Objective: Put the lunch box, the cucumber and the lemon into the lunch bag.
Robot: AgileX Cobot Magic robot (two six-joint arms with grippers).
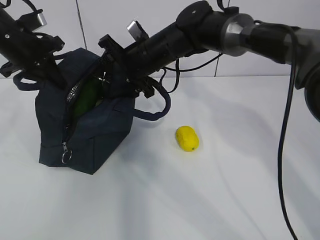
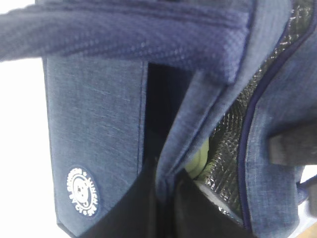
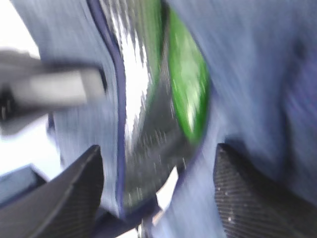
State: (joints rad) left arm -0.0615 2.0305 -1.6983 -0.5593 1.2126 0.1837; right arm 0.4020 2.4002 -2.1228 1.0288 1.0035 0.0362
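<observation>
The navy lunch bag [image 1: 85, 135] stands at the left with its top unzipped. Inside it lies the dark green cucumber [image 1: 89, 98], which the right wrist view shows against the silver lining [image 3: 188, 89]. In the left wrist view a pale green edge of the lunch box [image 2: 200, 159] shows deep in the bag. My left gripper [image 2: 167, 201] is shut on the fabric rim of the bag [image 2: 99, 114]. At the bag's mouth my right gripper [image 3: 158, 196] has its fingers wide apart, holding nothing, with the cucumber ahead of them. The yellow lemon [image 1: 187, 138] lies on the table, right of the bag.
One loop handle [image 1: 159, 107] of the bag hangs toward the lemon. The zipper's silver ring pull [image 1: 66, 156] dangles at the bag's front corner. White tabletop [image 1: 200, 200] spreads in front and to the right, and a white wall stands behind.
</observation>
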